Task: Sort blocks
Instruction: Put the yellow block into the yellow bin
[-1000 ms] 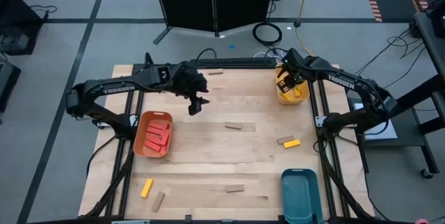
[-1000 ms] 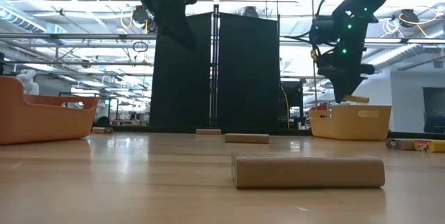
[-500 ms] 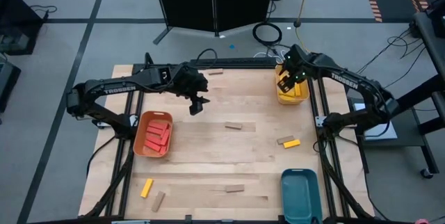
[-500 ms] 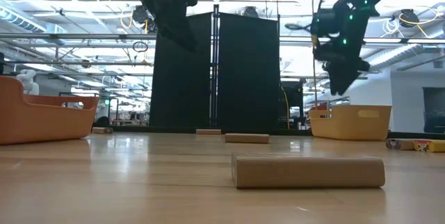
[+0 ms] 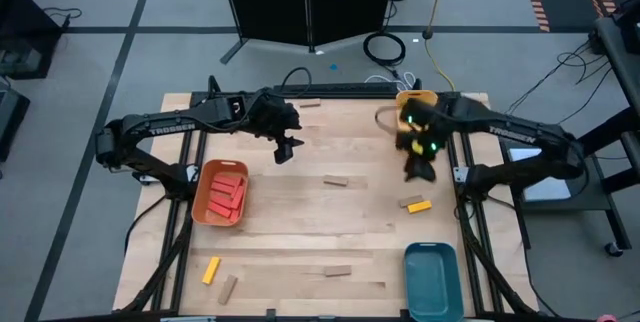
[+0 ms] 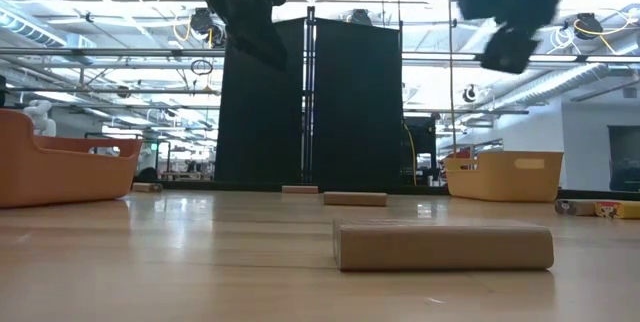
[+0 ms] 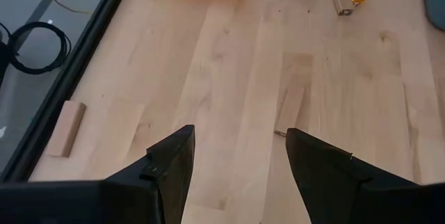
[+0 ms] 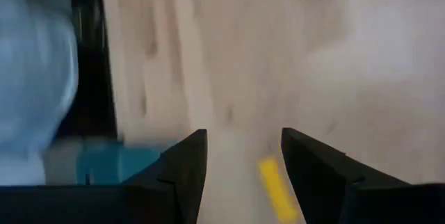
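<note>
Loose blocks lie flat on the table: a tan one (image 5: 335, 182) mid-table, a tan (image 5: 408, 201) and yellow (image 5: 421, 205) pair at the right, a yellow (image 5: 210, 269) and two tan ones (image 5: 228, 288) (image 5: 337, 271) near the front. Red blocks (image 5: 225, 194) lie in the orange tray. My left gripper (image 5: 285, 150) hangs open and empty above the far middle. My right gripper (image 5: 418, 167) is in the air just beyond the tan-yellow pair, open and empty; the yellow block (image 8: 278, 189) shows past its fingers.
The orange tray (image 5: 203, 177) stands at the left, the yellow tray (image 5: 412, 96) at the far right, partly under my right arm, and the teal tray (image 5: 432, 277) at the near right. One more tan block (image 5: 310, 104) lies at the far edge.
My right gripper has left the yellow tray, swung toward the table's near edge and risen, turning as it went. A yellow block that showed at its fingertips over the tray a second ago is gone from them.
</note>
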Motion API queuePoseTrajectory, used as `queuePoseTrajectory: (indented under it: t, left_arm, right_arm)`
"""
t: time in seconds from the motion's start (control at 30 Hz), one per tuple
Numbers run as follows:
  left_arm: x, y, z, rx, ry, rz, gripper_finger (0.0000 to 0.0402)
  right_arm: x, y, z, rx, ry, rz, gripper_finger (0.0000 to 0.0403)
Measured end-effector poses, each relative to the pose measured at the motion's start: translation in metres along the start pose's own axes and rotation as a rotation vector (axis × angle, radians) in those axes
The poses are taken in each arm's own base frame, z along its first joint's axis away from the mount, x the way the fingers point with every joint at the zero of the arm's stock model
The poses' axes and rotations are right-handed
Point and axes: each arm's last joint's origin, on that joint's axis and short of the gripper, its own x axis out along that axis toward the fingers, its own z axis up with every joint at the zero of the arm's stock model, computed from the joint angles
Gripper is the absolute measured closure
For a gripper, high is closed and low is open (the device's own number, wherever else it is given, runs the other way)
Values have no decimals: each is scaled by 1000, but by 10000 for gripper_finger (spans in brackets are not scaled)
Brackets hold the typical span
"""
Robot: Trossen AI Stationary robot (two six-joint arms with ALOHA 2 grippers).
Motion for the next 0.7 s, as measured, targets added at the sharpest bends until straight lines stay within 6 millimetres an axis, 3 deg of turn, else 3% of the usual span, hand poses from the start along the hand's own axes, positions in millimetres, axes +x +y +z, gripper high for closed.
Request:
queuePoseTrajectory:
  t: [0.13, 0.27, 0.47, 0.7]
  left_arm:
    - [0, 0, 0, 0, 0, 0, 178]
    - [0, 0, 0, 1, 0, -1, 178]
    - [0, 0, -1, 25, 6, -10, 178]
    - [0, 0, -1, 26, 8, -13, 178]
  right_arm:
    - [9, 20, -16, -50, 179, -145, 225]
    - [20, 26, -27, -56, 246, -260, 225]
    - [43, 16, -51, -32, 335, -270, 225]
    - [67, 6, -71, -57, 318, -283, 225]
